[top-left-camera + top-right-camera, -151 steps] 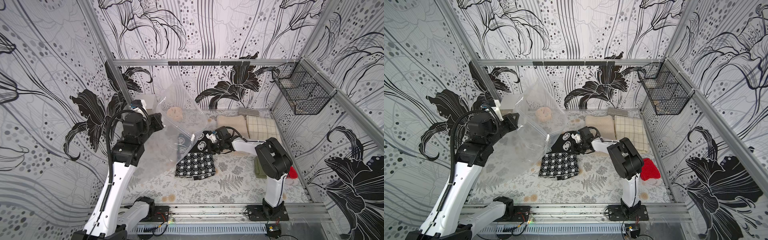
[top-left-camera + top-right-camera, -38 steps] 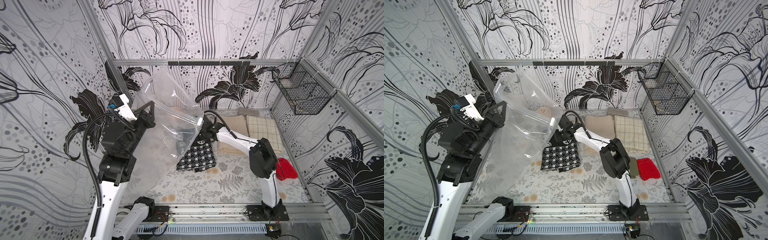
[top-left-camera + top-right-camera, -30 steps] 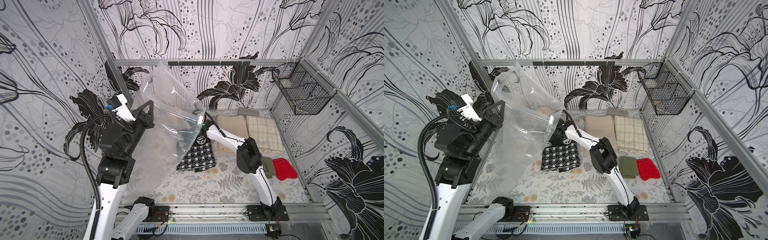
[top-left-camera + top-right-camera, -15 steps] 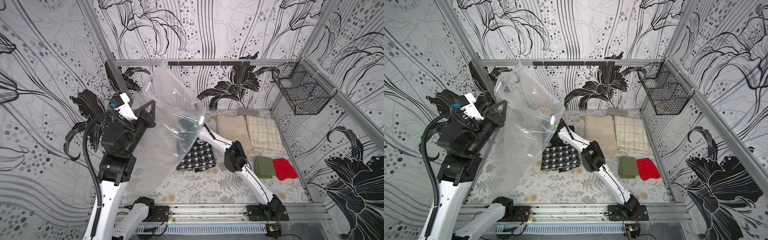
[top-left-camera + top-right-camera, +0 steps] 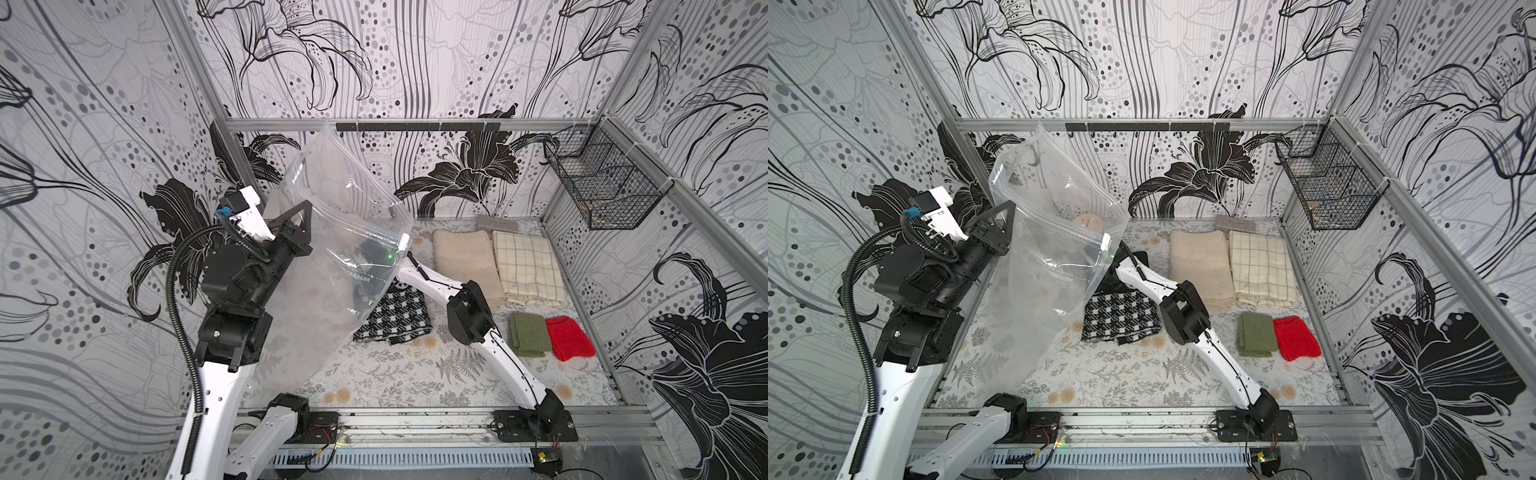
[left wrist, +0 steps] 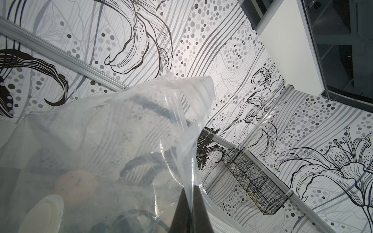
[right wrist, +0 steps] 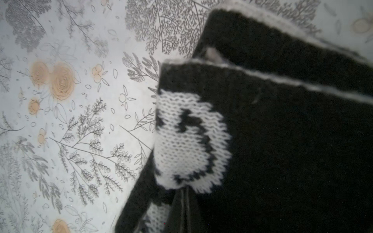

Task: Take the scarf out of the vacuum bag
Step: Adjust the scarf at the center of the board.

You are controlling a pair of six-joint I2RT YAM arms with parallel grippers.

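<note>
- Within the last second the right claw (image 7: 184, 201) was closed: its jaws, half open before, were now pressed together on a black fold of the scarf (image 7: 282, 141).
- Over the last five seconds the vacuum bag (image 5: 332, 257) was raised off the table and the right arm was stretched toward its mouth.
- The left claw (image 6: 188, 201) was kept clamped on the clear film, and the bag was hung from it, with the zip slider (image 5: 404, 240) just above the right claw.
- Below the right claw, a checked black-and-white part (image 5: 392, 320), seemingly of the same scarf, was already laid outside the bag; whether the held fold was inside the mouth could not be told.
- The grip was judged made, with the scarf still to be fed into the bag.
- The table (image 5: 415, 374) was covered with a fern-and-flower print.
- Well apart from the right claw, away from the bag, a beige towel (image 5: 461, 257), a checked cloth (image 5: 525, 266), a green knit (image 5: 528, 338) and a red knit (image 5: 567, 343) were laid.
- A wire basket (image 5: 598, 187) was hung on the lily-patterned wall.
</note>
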